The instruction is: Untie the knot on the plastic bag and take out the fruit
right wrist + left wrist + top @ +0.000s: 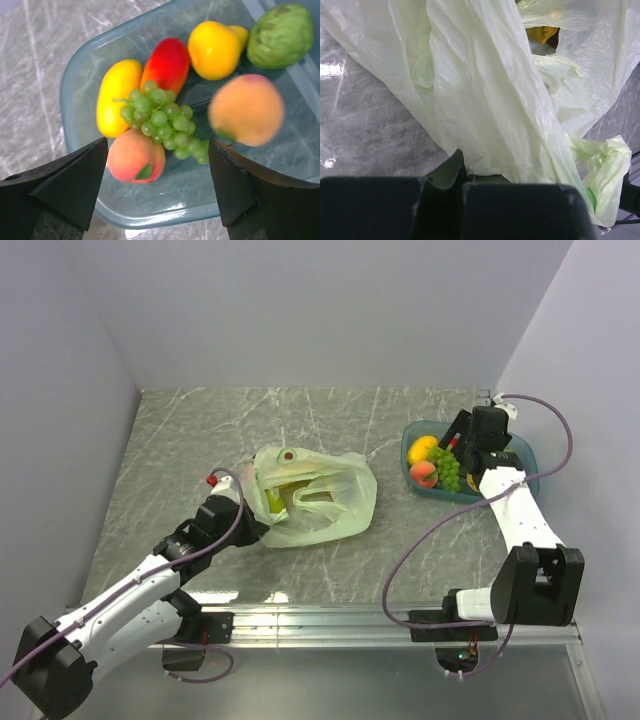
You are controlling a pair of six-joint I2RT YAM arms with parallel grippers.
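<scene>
left tool point(463, 181) clenched, right tool point(157, 147) agape

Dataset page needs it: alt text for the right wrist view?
A blue tray of fruit, framed by the open right gripper: green grapes in the middle, with a yellow mango, a red fruit, a yellow pear, a bumpy green fruit and a peach around them. Another peach-coloured fruit at the right is blurred.

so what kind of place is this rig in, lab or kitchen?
Most likely a lab test cell: plain pale partition walls box in a grey marble-pattern tabletop, with a bare aluminium mounting rail along its near edge.
</scene>
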